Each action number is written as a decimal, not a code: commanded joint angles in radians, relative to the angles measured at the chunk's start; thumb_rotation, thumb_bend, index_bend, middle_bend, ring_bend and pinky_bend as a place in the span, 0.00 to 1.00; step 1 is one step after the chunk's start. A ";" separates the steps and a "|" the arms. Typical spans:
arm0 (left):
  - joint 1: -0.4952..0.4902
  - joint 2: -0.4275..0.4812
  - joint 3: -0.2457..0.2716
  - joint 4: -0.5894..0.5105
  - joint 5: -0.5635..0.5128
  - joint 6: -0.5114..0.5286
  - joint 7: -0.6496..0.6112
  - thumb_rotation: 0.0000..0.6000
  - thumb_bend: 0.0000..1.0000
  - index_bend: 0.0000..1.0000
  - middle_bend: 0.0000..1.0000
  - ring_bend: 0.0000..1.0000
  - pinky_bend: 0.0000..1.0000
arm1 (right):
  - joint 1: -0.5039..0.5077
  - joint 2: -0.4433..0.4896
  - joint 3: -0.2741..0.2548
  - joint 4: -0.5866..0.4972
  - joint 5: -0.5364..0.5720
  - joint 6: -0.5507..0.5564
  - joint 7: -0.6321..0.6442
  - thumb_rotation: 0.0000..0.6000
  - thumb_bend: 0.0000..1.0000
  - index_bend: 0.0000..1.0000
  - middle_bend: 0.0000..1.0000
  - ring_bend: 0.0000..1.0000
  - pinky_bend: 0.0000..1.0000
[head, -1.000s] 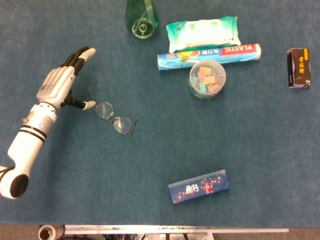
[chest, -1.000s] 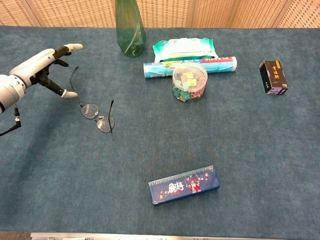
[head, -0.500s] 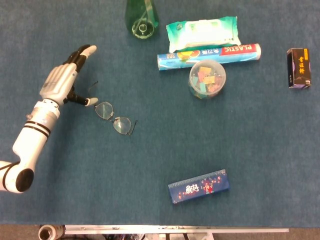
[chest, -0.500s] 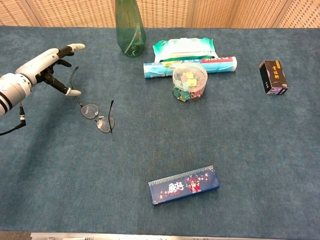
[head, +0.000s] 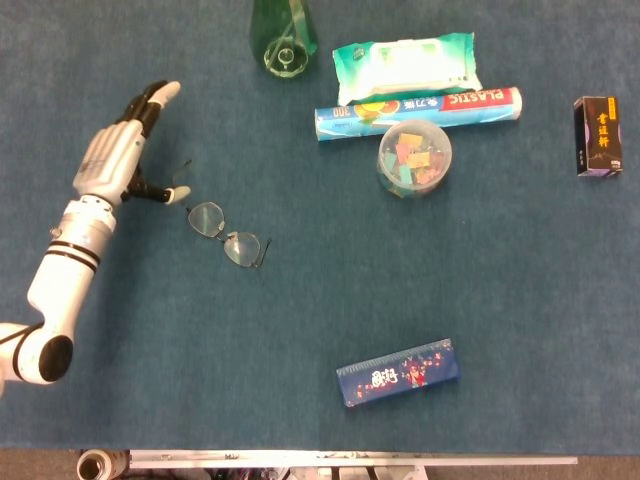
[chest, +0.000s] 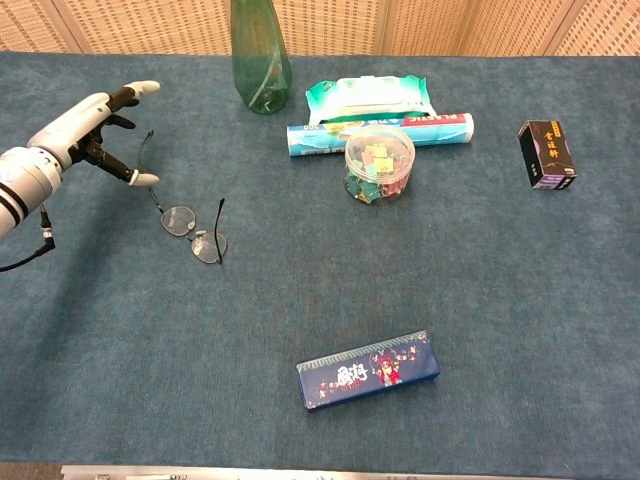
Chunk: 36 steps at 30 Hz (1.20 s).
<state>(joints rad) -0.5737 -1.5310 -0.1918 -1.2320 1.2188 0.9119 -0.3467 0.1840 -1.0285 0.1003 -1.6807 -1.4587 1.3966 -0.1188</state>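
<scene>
My left hand (head: 118, 152) (chest: 88, 125) hovers at the left of the blue table with its fingers stretched out and apart, holding nothing. Its thumb tip lies close to one temple arm of a pair of thin-rimmed glasses (head: 222, 234) (chest: 192, 232), which lie unfolded just right of the hand; whether they touch I cannot tell. My right hand shows in neither view.
At the back stand a green bottle (head: 283, 40), a wipes pack (head: 405, 63), a plastic-wrap roll box (head: 420, 110) and a clear tub of coloured clips (head: 413, 158). A dark small box (head: 597, 136) stands far right. A blue pencil case (head: 398, 372) lies near the front.
My left hand has drifted slightly back and to the left, away from the lenses. The glasses have shifted a little with it or stayed nearly in place.
</scene>
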 joint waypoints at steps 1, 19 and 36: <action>0.010 -0.005 -0.001 0.008 -0.003 0.014 0.006 1.00 0.01 0.00 0.00 0.00 0.15 | -0.001 0.001 0.000 -0.001 0.000 0.001 0.000 1.00 0.16 0.25 0.24 0.24 0.43; 0.081 0.007 0.005 0.041 -0.019 0.120 0.090 1.00 0.01 0.00 0.00 0.00 0.15 | 0.001 -0.006 -0.001 0.003 -0.003 -0.001 0.004 1.00 0.16 0.25 0.24 0.24 0.43; 0.171 0.060 0.009 0.019 -0.055 0.189 0.134 1.00 0.01 0.00 0.00 0.00 0.15 | 0.004 -0.007 -0.001 0.008 -0.008 -0.003 0.015 1.00 0.16 0.25 0.24 0.24 0.43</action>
<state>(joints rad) -0.4065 -1.4747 -0.1838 -1.2101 1.1644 1.0965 -0.2141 0.1883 -1.0359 0.0995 -1.6726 -1.4671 1.3937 -0.1035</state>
